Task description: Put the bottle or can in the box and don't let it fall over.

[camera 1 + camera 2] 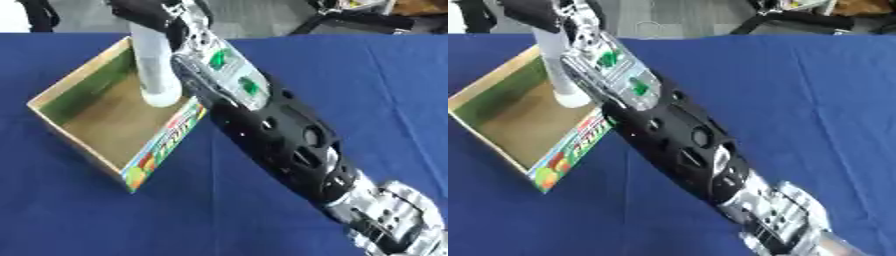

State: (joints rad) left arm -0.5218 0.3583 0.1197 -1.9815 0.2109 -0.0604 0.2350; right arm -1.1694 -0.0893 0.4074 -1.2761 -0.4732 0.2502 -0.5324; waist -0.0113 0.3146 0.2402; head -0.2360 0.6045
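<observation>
- Right hand (162, 17) is seen at the top edge, black fingers curled round the upper part of a tall pale grey cylindrical bottle (156, 70).
- Bottle is held roughly upright, lower end at the open cardboard box (66, 82), close to the box's right wall; whether the base is touching the floor cannot be told.
- Box's outer right side is covered by a colourful printed label (166, 145).
- Box is set on a dark blue tablecloth (367, 90).
- Right forearm is stretched diagonally from the lower right.
</observation>
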